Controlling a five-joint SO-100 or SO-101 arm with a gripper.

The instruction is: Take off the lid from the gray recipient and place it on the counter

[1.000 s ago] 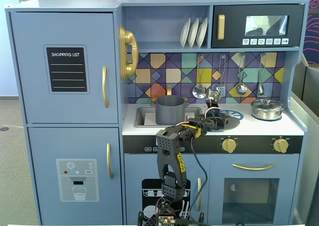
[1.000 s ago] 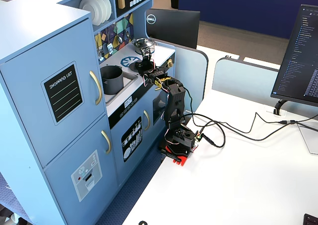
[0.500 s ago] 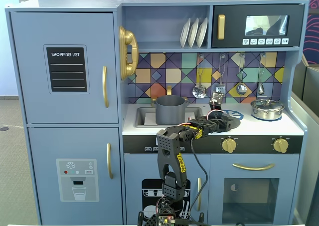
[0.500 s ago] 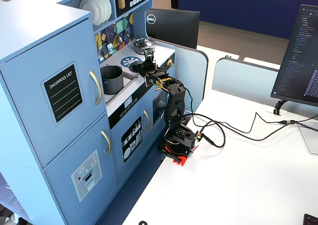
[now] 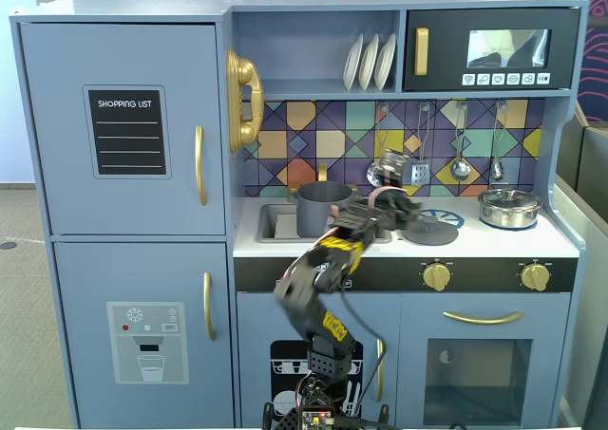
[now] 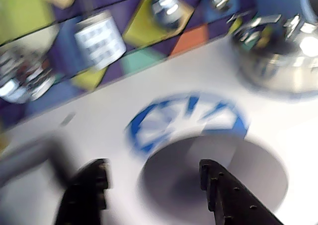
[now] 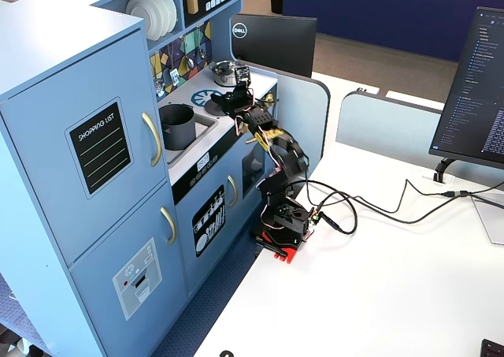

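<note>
So in a fixed view the matte dark-gray cylindrical pot (image 5: 315, 209) stands open-topped, well off to the claw's (image 5: 408, 210) left. The flat round dark-gray lid (image 5: 429, 231) already lies on the white counter (image 5: 494, 242), just below and right of the claw. Looks basically done to me, only the pull-back left.

Wrist view is blurry, but the claw (image 6: 151, 178) is spread open with nothing in it. The lid sits flat right under and between its tips, overlapping the blue burner ring (image 6: 149, 128). Can't make out the knob.

The other fixed view shows the pot (image 7: 178, 125) uncovered too.
</note>
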